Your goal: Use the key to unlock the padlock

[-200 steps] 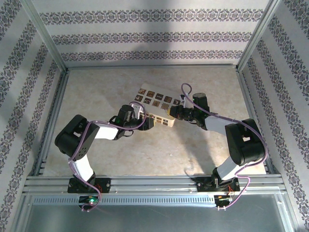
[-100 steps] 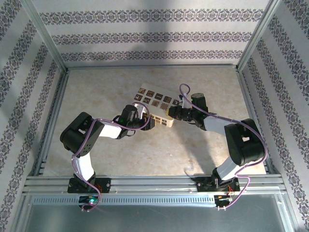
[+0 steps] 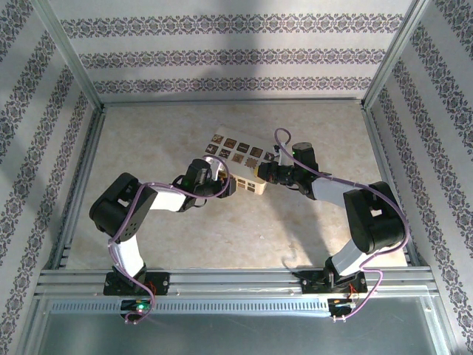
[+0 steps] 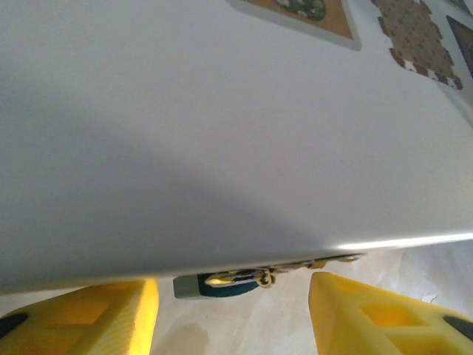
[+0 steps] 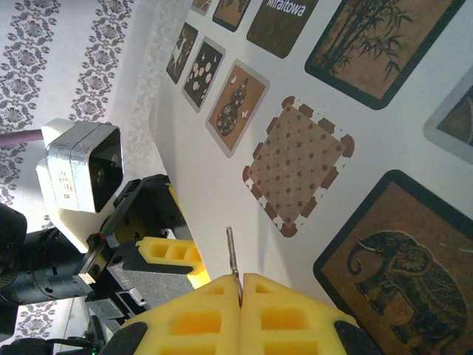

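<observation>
right wrist view. item 1: right gripper [image 5: 241,285], two yellow fingers pressed together, pinching the key [image 5: 231,255], one thin silvery sliver standing out past the fingertips, its tip over the cream box [image 5: 214,185]. whether the tip touches the box cannot be told. box face: ten dark tiles counted in whole or in part, among them one bamboo, one elephant, one dotted tile with a scalloped edge, one gourd. one legible word, "miraitowa", white on a dark tile at the top edge.

left wrist view. item 2: left gripper [image 4: 233,318], two yellow fingers [image 4: 81,318] spread wide, nothing between them in their grasp. the padlock [image 4: 222,283], one, blue body with golden parts, sits tucked under the box's lower edge, between the two fingers and clear of both.

top external view. both grippers meet at the one box near the middle of the table [image 3: 185,244], the left gripper at its near left end, the right gripper at its right end. two arms, each trailing purple cables [image 3: 284,140].
</observation>
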Controlling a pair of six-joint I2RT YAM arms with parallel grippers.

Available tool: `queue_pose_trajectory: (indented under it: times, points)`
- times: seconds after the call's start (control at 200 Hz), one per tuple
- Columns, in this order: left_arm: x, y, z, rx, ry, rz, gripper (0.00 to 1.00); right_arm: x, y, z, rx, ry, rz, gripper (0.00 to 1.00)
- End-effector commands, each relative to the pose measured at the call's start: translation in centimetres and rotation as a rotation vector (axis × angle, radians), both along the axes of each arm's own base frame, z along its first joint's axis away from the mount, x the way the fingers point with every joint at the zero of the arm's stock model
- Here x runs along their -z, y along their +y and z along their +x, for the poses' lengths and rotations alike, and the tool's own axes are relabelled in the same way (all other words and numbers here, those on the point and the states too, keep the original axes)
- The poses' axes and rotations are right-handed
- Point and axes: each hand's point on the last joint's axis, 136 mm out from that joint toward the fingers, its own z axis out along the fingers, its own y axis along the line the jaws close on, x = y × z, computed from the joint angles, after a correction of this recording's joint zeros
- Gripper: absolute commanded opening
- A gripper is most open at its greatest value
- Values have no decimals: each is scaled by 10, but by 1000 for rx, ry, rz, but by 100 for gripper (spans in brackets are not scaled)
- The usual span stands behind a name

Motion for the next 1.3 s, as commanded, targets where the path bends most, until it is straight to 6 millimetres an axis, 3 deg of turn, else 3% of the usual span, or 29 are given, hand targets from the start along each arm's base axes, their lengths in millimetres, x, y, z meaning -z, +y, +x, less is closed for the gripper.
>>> queue_pose_trajectory:
  times: [0.0, 0.21, 0.365, 0.56, 1.294]
  points:
    - [-13, -23, 2, 60, -31, -28, 54, 37, -2, -18, -1, 133, -68, 0]
    - [-12, -37, -3, 67, -22, -59, 51, 37, -1, -18, -2, 134, -69, 0]
    - [-5, -37, -3, 44, -7, -53, 50, 37, 0, -19, -5, 133, -68, 0]
    - [-11, -38, 2, -9, 1, -116, 47, 38, 0, -20, -4, 133, -71, 0]
    - [-14, -22, 21, -216, 95, -355, 41, 39, -1, -24, -3, 135, -75, 0]
